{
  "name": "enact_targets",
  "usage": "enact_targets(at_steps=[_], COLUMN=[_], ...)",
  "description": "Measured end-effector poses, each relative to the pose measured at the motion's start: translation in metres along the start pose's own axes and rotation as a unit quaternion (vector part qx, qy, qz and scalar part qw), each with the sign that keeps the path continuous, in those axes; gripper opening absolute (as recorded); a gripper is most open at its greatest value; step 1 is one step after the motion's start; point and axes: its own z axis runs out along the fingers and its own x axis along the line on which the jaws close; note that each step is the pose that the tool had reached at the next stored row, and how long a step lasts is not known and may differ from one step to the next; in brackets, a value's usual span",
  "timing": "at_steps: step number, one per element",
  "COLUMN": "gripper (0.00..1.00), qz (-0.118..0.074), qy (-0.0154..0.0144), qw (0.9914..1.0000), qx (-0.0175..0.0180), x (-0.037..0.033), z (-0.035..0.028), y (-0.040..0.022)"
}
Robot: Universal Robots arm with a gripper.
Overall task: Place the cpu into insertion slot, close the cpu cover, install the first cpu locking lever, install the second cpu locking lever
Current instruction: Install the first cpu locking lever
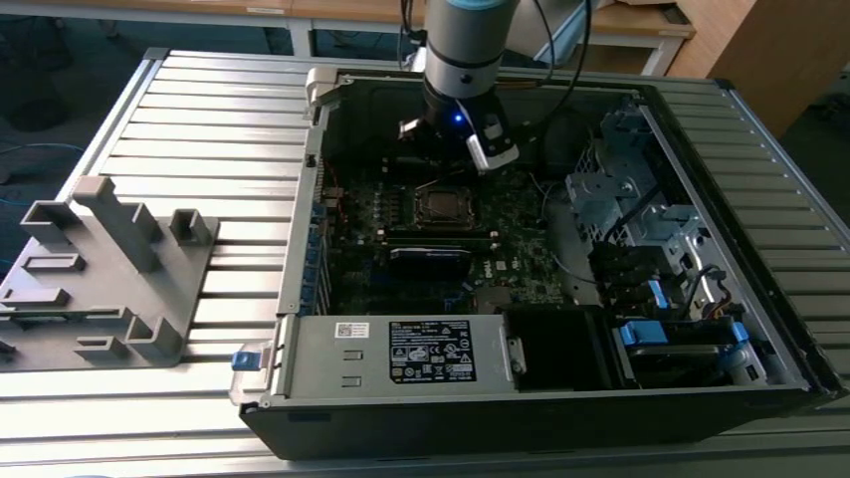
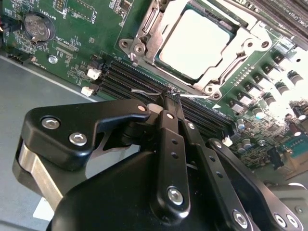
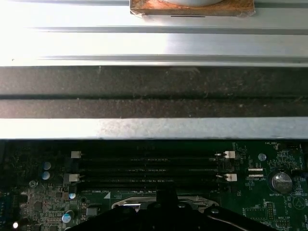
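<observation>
The cpu [image 2: 197, 43], a pale square chip, lies in the insertion slot [image 1: 439, 205] in the middle of the motherboard. The silver cpu cover [image 2: 226, 67] is folded down flat around it. My gripper [image 2: 168, 92] hangs low over the board just beside the socket, between it and the black memory slots [image 2: 130, 79]; its black fingers [image 2: 166, 125] are closed together. A thin silver wire lever [image 2: 143, 89] runs across right at the fingertips, and I cannot tell whether it is pinched or only touched. In the exterior view the gripper [image 1: 459, 164] stands just behind the socket.
The board sits deep in an open computer case [image 1: 306, 299] on a slatted metal table [image 1: 199, 110]. A power supply [image 1: 398, 354], drive cages [image 1: 624, 199] and cables [image 1: 571, 249] surround it. A grey plastic fixture [image 1: 100, 279] stands on the exterior view's left. The case wall [image 3: 154, 96] rises beside the memory slots.
</observation>
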Motion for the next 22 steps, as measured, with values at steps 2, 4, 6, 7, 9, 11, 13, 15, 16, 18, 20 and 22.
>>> enact_targets(at_steps=[2, 4, 6, 7, 9, 11, 13, 15, 16, 18, 20, 22], gripper=[0.11, 0.11, 0.11, 0.11, 0.11, 0.11, 0.11, 0.11, 0.11, 0.11, 0.11, 0.11], qz=[0.000, 0.000, 0.001, 0.006, 0.023, 0.038, 0.041, 0.041, 0.042, 0.043, 0.044, 0.048], qy=[-0.0001, -0.0001, -0.0004, -0.0015, -0.0050, -0.0079, -0.0092, -0.0114, -0.0126, -0.0155, -0.0191, -0.0211], qw=[1.00000, 1.00000, 1.00000, 0.99998, 0.99972, 0.99924, 0.99914, 0.99908, 0.99905, 0.99898, 0.99887, 0.99860], qx=[0.0001, 0.0001, 0.0000, 0.0001, 0.0003, 0.0007, 0.0006, 0.0003, 0.0000, -0.0007, -0.0010, -0.0009], x=[0.0001, 0.0001, 0.0001, 0.0001, 0.0001, 0.0001, 0.0001, 0.0003, 0.0003, 0.0004, 0.0006, 0.0011], z=[0.0003, 0.0004, 0.0006, 0.0008, 0.0014, 0.0017, 0.0022, 0.0028, 0.0032, 0.0041, 0.0048, 0.0051], y=[-0.0001, -0.0001, -0.0001, -0.0002, -0.0003, -0.0004, -0.0005, -0.0006, -0.0007, -0.0008, -0.0010, -0.0011])
